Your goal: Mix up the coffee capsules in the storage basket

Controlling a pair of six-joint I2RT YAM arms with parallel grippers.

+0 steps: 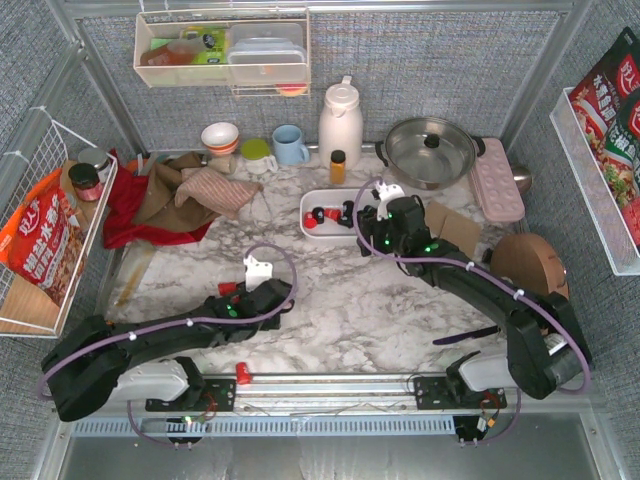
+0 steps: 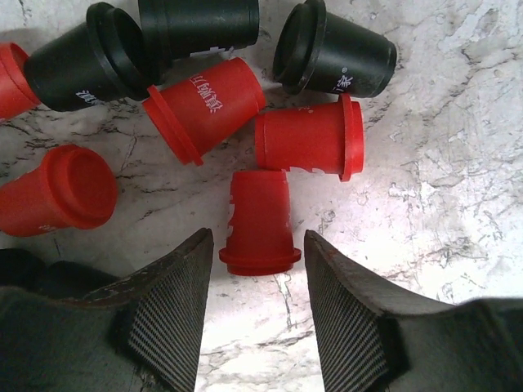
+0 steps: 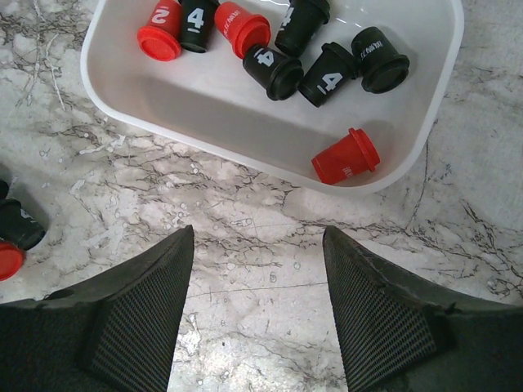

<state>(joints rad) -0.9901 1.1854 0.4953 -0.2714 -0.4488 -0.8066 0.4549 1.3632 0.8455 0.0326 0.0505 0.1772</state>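
The storage basket (image 3: 204, 106) sits toward the back middle of the marble surface (image 1: 330, 300), just in front of a white jug (image 1: 340, 122). In the right wrist view we count eight coffee capsules (image 3: 331, 77) inside it. Five are black and three red, and all lie on their sides. Most are bunched along the far wall, and one red pod (image 3: 346, 157) lies alone by the near wall.

The right jaws are open with nothing between them. Their fingers (image 3: 139, 310) hang over bare marble just short of the basket's near rim.

The left arm lies low across the near left part of the surface, well apart from the basket. Its jaws are open, and the fingers (image 2: 172, 318) stand on either side of the flange of a red capsule (image 2: 260, 216) that lies on the marble. We see a thin gap at each fingertip, so the pod is bracketed, not held. Beyond it a loose cluster (image 2: 204, 106) of red and black pods lies on the surface, several touching one another.

From above, a stray red pod (image 1: 243, 374) rests at the near edge, by the rail between the arm bases.
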